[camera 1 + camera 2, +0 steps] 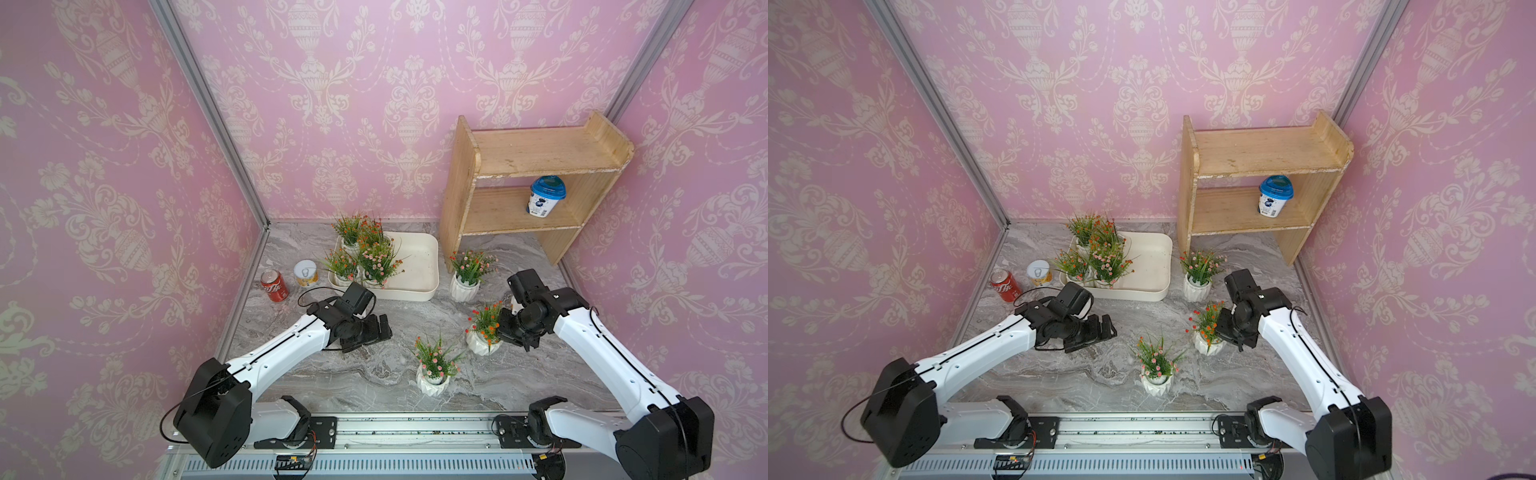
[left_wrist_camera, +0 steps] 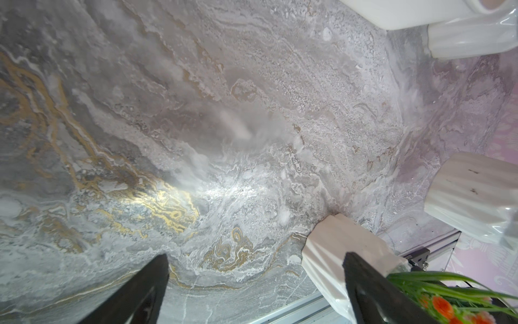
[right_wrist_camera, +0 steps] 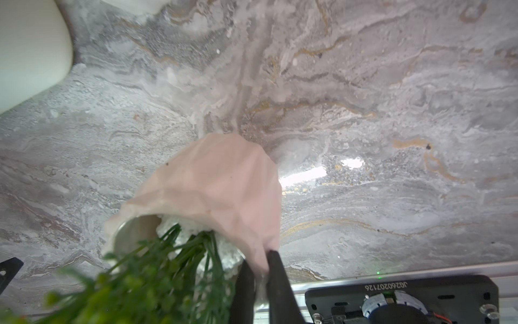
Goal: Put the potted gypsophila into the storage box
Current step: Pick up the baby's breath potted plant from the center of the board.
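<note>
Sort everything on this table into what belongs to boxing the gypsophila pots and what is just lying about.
Belongs to the job: storage box; pots already inside it; orange-flowered pot, rim pinched by the right gripper; far pink-flowered pot; near pink-flowered pot; open left gripper.

Just lying about: cola can; pull-tab tin; wooden shelf; blue-lidded cup on it.

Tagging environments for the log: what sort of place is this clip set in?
Probably a staged robot test cell, not a real room: pink damask wallpaper panels held in aluminium framing, a marble-look tabletop, and an arm-mounting rail along its front.
</note>
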`<state>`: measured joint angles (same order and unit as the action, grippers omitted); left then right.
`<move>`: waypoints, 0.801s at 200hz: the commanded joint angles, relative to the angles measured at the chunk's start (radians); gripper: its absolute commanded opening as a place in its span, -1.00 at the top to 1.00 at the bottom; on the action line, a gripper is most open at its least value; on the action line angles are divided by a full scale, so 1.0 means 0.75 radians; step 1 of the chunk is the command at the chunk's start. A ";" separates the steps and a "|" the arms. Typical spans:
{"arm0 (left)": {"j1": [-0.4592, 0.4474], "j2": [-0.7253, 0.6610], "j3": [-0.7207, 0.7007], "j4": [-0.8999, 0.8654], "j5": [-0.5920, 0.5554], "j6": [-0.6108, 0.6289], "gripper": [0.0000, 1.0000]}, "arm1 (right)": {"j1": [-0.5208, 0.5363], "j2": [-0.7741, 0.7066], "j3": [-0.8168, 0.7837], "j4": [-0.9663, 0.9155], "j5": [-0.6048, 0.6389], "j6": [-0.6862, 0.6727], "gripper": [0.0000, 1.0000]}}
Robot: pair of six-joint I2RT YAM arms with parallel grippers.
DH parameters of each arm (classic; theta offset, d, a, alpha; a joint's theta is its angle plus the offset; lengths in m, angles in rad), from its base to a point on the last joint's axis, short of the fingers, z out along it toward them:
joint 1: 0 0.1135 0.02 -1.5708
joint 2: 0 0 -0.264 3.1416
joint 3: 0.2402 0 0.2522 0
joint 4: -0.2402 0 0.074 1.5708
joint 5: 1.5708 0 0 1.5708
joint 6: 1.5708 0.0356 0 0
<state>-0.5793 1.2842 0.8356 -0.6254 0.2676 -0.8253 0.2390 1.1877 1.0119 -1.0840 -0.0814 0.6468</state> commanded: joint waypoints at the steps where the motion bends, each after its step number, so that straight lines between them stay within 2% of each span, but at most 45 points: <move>1: 0.033 -0.037 0.040 -0.058 0.015 0.035 -0.98 | 0.024 0.073 0.178 -0.020 0.015 -0.056 0.94; 82: 0.187 -0.077 0.117 -0.158 0.013 0.100 -0.98 | 0.173 0.698 1.087 -0.156 0.067 -0.202 0.98; 115: 0.261 -0.109 0.129 -0.193 0.015 0.117 -0.98 | 0.229 0.988 1.487 -0.237 0.060 -0.214 0.98; 160: 0.354 -0.118 0.156 -0.219 0.026 0.144 -0.98 | 0.253 1.414 2.135 -0.404 0.076 -0.174 0.99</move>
<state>-0.3458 1.2129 0.9184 -0.7483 0.2768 -0.7563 0.4282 2.1456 2.4058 -1.3216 -0.0296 0.5041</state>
